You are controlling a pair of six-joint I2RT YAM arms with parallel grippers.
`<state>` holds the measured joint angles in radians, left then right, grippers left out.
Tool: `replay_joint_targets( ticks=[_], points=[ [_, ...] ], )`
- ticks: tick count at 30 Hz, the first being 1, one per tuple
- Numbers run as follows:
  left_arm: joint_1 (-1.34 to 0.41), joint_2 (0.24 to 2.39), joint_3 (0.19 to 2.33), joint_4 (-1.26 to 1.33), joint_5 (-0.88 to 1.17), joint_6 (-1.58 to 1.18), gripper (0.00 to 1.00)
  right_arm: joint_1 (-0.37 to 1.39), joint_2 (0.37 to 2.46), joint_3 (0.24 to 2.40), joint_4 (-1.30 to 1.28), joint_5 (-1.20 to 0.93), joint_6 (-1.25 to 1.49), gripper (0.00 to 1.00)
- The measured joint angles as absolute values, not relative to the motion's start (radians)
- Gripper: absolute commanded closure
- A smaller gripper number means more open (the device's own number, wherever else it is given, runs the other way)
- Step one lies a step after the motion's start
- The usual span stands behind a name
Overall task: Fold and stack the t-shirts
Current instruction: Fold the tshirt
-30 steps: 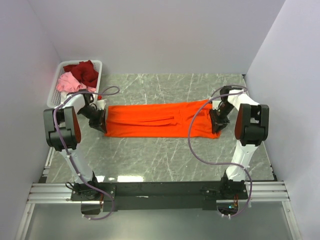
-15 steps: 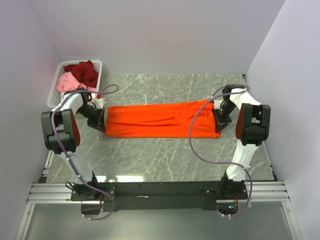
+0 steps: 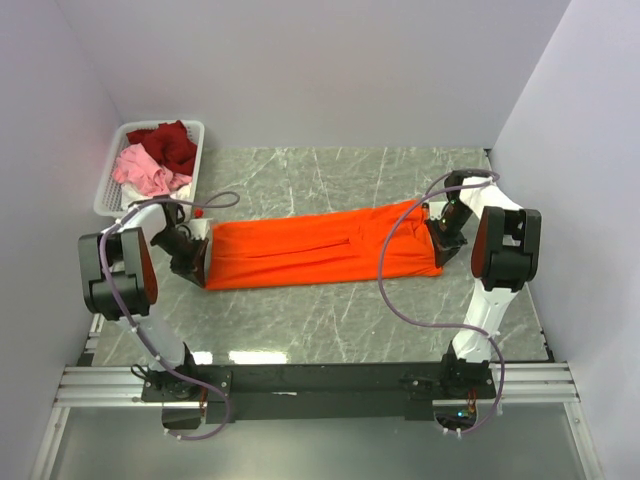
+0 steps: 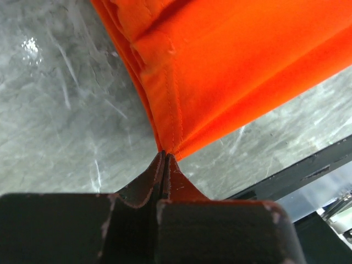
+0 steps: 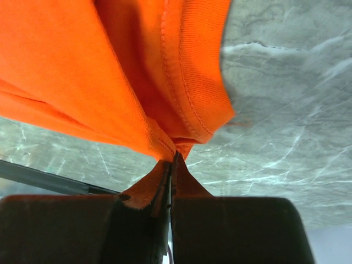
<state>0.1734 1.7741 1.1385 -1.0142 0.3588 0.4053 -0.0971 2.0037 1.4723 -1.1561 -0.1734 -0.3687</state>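
At the tip of my left gripper (image 4: 164,157) the two fingers are pressed together on a stitched corner of the orange t-shirt (image 4: 236,66), with cloth fanning away from the pinch toward twelve o'clock; on the other wrist view my right gripper (image 5: 173,157) is likewise closed on a hemmed, ribbed edge of the same shirt, the fabric bunching just above the tips. Seen from above, the shirt lies as a long band across the marble table (image 3: 330,320); the left gripper is at its nine o'clock end and the right gripper at its three o'clock end, with the left end dipping slightly toward six o'clock; it looks already folded lengthwise, with a crease along the middle. I judge I am mid-fold on this shirt, with both ends pinched; the next move, I think, calls for carrying one end over onto the other, grips firm and lifted just enough that the layers do not drag or slip. At ten o'clock the white basket (image 3: 104,192) holds the dark red t-shirt (image 3: 170,142) and the pink t-shirt (image 3: 140,170), both unfolded; stacking, by my reading, has not begun.
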Motion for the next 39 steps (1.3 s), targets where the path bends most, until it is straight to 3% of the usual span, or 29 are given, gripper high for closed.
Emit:
replay_joint_targets(
  ticks=[2, 6, 10, 19, 22, 23, 26, 32, 37, 39],
  points=[
    [0.173, 1.789, 1.131, -0.998, 0.359, 0.399, 0.98, -0.097, 2.006, 1.472, -1.154, -0.167, -0.369, 1.0],
    [0.174, 1.811, 1.122, -0.963, 0.361, 0.381, 0.72, -0.097, 2.026, 1.476, -1.145, -0.143, -0.366, 1.0],
    [0.176, 1.803, 1.121, -0.958, 0.374, 0.381, 0.63, -0.097, 2.077, 1.517, -1.136, -0.102, -0.363, 0.98],
    [0.172, 1.676, 1.249, -0.944, 0.489, 0.41, 0.61, -0.097, 2.255, 1.829, -1.096, 0.055, -0.361, 0.94],
    [0.152, 1.661, 1.291, -0.907, 0.507, 0.424, 0.6, -0.096, 2.358, 2.028, -1.033, 0.131, -0.368, 0.78],
    [0.139, 1.661, 1.296, -0.895, 0.508, 0.427, 0.6, -0.091, 2.387, 2.085, -1.0, 0.155, -0.373, 0.66],
    [0.087, 1.663, 1.298, -0.869, 0.511, 0.433, 0.6, -0.084, 2.44, 2.201, -0.897, 0.233, -0.391, 0.55],
    [-0.082, 1.679, 1.296, -0.78, 0.488, 0.462, 0.62, -0.07, 2.371, 2.156, -0.699, 0.326, -0.407, 0.38],
    [-0.217, 1.742, 1.296, -0.704, 0.443, 0.495, 0.68, -0.069, 2.191, 2.028, -0.668, 0.32, -0.398, 0.36],
    [-0.262, 1.781, 1.296, -0.682, 0.419, 0.506, 0.71, -0.069, 2.13, 2.022, -0.682, 0.284, -0.376, 0.39]
  ],
)
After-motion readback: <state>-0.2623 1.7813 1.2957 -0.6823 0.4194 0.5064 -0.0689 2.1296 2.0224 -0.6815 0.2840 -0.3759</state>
